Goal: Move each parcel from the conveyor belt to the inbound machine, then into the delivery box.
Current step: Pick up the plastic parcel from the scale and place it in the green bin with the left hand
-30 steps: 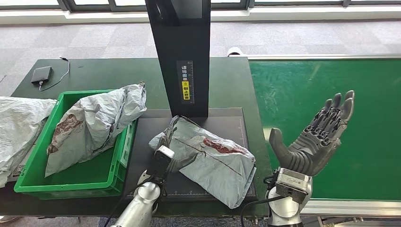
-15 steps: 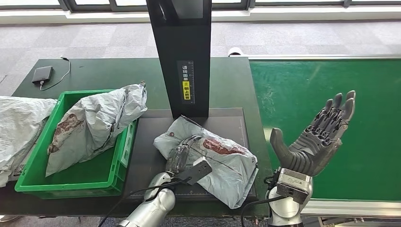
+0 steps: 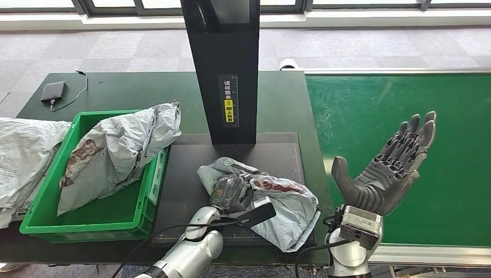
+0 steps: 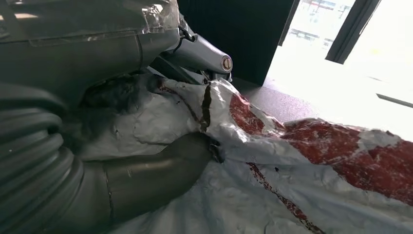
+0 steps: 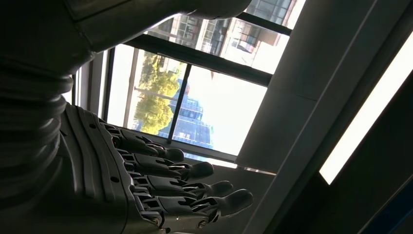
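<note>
Parcel-sorting workspace: conveyor belt [image 3: 399, 98], scanner stand [image 3: 223, 69].

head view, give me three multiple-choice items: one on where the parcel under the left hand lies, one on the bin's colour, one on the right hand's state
1. The parcel under the left hand lies on:
A. the conveyor belt
B. the black scanner platform
C. the floor

2. The bin holding another parcel is:
A. green
B. blue
C. red

3. The right hand is:
A. gripping a parcel
B. open, holding nothing
C. pressed on the belt

Key: 1 B, it lies on the black platform below the dark column; 2 A, its walls are green; 3 B, fingers spread, raised above the belt.
</note>
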`<state>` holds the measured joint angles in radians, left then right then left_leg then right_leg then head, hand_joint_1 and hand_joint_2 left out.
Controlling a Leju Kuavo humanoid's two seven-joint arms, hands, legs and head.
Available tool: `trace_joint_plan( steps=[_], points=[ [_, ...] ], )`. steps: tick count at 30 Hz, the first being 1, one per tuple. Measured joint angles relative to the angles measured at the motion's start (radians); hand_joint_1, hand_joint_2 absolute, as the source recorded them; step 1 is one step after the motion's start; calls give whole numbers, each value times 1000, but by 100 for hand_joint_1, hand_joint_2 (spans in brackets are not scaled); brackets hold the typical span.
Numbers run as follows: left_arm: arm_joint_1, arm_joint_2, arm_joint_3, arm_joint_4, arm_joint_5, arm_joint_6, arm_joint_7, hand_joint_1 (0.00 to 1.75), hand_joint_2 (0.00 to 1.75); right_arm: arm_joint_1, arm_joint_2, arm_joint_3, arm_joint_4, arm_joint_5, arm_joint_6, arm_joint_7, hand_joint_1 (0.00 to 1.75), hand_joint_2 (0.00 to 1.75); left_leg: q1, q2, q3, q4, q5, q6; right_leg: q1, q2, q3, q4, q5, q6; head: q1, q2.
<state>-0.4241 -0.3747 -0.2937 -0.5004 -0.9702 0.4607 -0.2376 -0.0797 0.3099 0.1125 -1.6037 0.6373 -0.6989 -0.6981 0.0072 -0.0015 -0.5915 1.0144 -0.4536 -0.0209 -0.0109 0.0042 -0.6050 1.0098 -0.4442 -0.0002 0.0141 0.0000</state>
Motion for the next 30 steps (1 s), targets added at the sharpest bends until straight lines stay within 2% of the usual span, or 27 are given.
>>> trace_joint_plan(
  steps=[7,9,11,14,18,25,30],
  points=[
    [-2,-2,0,11,-32,4,24,175,175,-1,0,0,10,-5,0,0,0,175,0,0,1,0,0,0,0,0,1,0,0,0,0,0],
    [2,-2,0,8,-65,54,47,175,175,-2,0,0,14,-6,0,0,0,175,0,0,1,0,0,0,0,0,1,0,0,0,0,0],
    [26,0,11,-31,-149,148,87,175,175,-1,0,0,15,-3,0,0,0,175,0,1,0,0,0,0,0,1,0,0,0,0,0,0],
    [84,11,71,-206,-275,226,100,175,175,-1,0,0,15,2,0,0,0,175,0,2,-1,0,0,0,1,2,-2,0,0,-1,0,0],
    [150,28,154,-519,-297,240,53,175,175,-1,0,0,15,3,0,0,0,175,1,1,-1,0,0,0,1,1,-2,0,0,-1,0,0],
    [217,44,214,-810,-294,241,24,175,175,-1,0,0,15,3,0,0,0,175,1,1,-3,0,0,0,1,1,-2,0,-1,-1,0,0],
    [264,51,241,-1073,-277,241,-10,175,175,0,0,-4,15,0,0,0,0,175,1,1,-3,0,0,0,1,1,-3,0,-1,-1,0,0]
  ],
)
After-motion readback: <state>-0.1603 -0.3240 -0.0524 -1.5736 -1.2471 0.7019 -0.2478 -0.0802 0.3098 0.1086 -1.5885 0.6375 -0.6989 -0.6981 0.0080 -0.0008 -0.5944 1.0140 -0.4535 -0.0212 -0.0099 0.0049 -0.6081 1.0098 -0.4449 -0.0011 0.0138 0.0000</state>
